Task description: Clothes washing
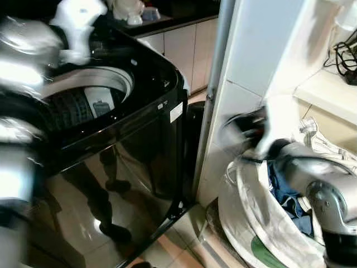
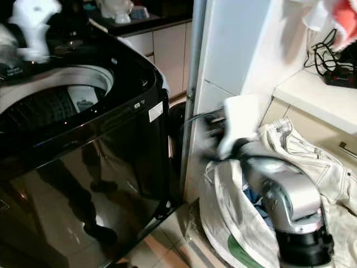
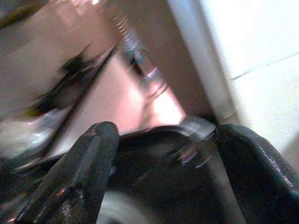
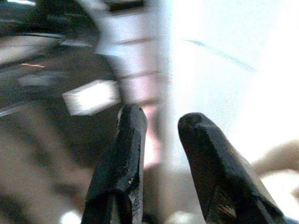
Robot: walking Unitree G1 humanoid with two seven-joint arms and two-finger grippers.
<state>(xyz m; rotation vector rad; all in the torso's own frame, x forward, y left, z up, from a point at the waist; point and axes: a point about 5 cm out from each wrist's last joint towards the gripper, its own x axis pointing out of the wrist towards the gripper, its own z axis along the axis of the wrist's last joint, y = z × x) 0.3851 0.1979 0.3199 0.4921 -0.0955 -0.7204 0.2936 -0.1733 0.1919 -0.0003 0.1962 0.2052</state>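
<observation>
A black top-loading washing machine stands at the left with its lid up and its drum showing. At the lower right sits a white laundry bag holding a blue garment and cream jeans. My right arm reaches over the bag, and its blurred gripper is beside the white wall. In the right wrist view that gripper is open with nothing between its fingers. My left arm is a blur at the left, raised over the washer. The left gripper is open and holds nothing.
A white tiled wall corner stands between the washer and the bag. To the right, a shelf carries black cables. White cabinets lie behind the washer. Tiled floor shows in the narrow gap below.
</observation>
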